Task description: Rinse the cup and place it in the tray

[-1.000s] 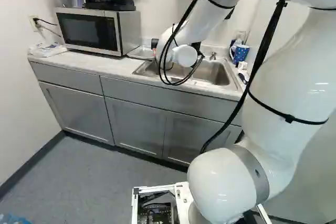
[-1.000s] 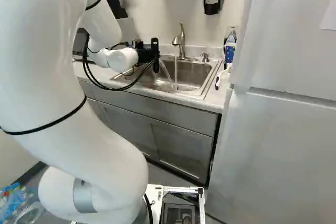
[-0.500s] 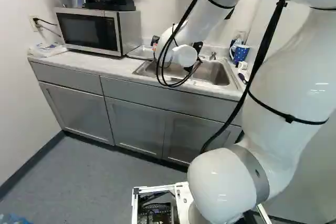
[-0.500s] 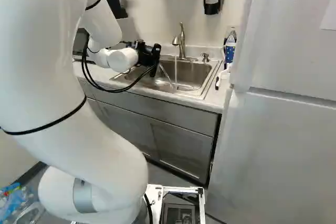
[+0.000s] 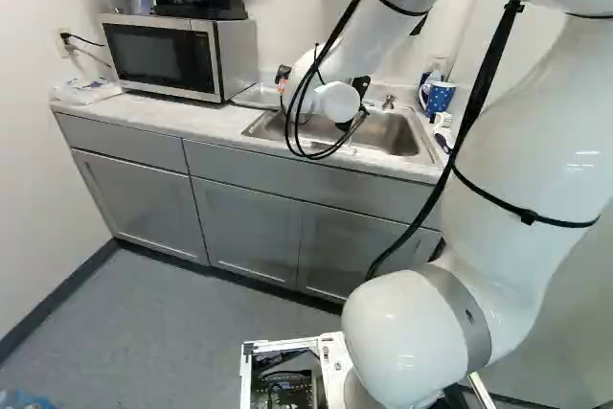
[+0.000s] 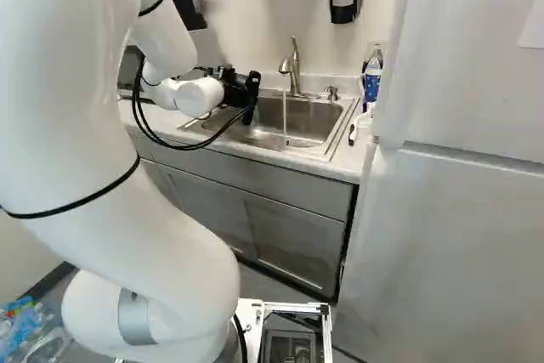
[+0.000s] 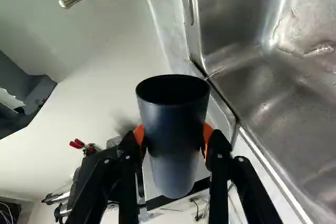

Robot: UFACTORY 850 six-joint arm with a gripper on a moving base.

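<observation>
Left of the running faucet (image 6: 295,74), at the sink (image 6: 316,122): dark cup (image 7: 175,158) clamped in the gripper (image 7: 174,136), pads pressing opposite sides at mid-body. Rim unobstructed, likely so water can enter and drain; tray placement not yet done.

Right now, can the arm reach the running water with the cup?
Probably yes: the gripper holds the dark cup near the stream, with nothing visible between gripper and water. The faucet hangs above, so I would approach below it.
</observation>
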